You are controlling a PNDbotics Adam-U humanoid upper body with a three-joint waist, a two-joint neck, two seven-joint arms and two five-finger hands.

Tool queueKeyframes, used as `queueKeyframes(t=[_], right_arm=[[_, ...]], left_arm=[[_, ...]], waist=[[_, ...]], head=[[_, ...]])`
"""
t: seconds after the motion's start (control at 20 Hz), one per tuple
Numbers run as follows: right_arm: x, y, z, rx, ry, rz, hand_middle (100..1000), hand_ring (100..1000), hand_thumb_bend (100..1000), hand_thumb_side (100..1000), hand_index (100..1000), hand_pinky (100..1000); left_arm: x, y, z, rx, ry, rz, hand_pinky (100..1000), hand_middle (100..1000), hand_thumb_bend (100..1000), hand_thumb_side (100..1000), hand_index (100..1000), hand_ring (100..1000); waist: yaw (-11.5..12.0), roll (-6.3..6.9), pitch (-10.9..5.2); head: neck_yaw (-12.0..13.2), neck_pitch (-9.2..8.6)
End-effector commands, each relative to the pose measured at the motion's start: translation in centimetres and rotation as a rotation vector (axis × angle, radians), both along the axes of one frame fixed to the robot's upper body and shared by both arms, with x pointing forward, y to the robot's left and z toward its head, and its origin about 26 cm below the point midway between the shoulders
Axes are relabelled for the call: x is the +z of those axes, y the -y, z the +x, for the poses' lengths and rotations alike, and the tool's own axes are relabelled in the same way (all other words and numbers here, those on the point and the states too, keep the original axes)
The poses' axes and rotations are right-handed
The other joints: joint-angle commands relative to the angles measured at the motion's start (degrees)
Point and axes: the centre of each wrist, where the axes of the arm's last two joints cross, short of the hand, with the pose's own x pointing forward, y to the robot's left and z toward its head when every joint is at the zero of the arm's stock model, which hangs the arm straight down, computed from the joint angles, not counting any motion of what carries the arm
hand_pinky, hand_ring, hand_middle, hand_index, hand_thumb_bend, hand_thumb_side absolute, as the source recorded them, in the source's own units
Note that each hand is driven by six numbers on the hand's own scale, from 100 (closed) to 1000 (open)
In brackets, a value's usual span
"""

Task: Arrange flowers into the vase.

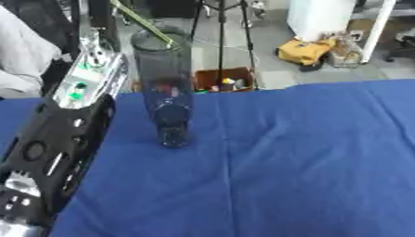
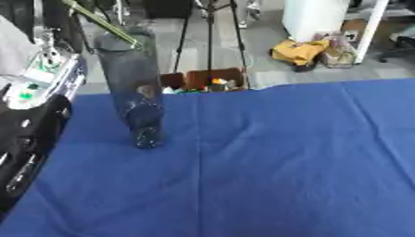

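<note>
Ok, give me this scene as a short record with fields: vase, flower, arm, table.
vase: tall clear glass vase, upright on the blue cloth, left of centre
flower: green stem slanting into the vase mouth from the upper left; bloom not visible
arm: left arm raised along the left edge, beside the vase; its hand is out of view
right hand: not in view
table: blue tablecloth

A clear, glossy glass vase (image 1: 165, 88) stood on matt blue cloth (image 1: 284, 162) covering the bench; the arm (image 1: 57, 139) was shiny black plastic.
</note>
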Motion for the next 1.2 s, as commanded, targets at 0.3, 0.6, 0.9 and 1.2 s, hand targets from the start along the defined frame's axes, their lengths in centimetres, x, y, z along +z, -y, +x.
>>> queueKeyframes(t=[0.3,0.6,0.9,1.2], right_arm=[[0.56,0.34,-0.48,-0.017,0.02,-0.009,789,833,100,792,841,774],[0.45,0.37,-0.48,-0.019,0.015,-0.007,788,833,100,790,841,775],[0.63,0.28,-0.45,-0.02,0.014,-0.002,788,834,100,789,840,776],[0.69,0.32,-0.47,-0.021,0.016,0.002,788,833,100,787,840,776]], left_arm=[[2.18,-1.43,-0.79,0.117,0.026,0.016,100,100,100,753,179,128],[2.41,-1.45,-0.89,0.139,0.027,0.029,100,100,100,747,178,122],[2.44,-1.61,-0.8,0.167,0.021,0.06,100,100,100,732,177,117],[2.34,-1.87,-0.67,0.221,-0.003,0.122,100,134,100,708,212,151]], waist=[[0.4,0.69,-0.66],[0.6,0.72,-0.73],[0.6,0.97,-0.89],[0.6,1.24,-0.97]], head=[[0.2,-0.15],[0.3,-0.27],[0.3,-0.4],[0.2,-0.37]])
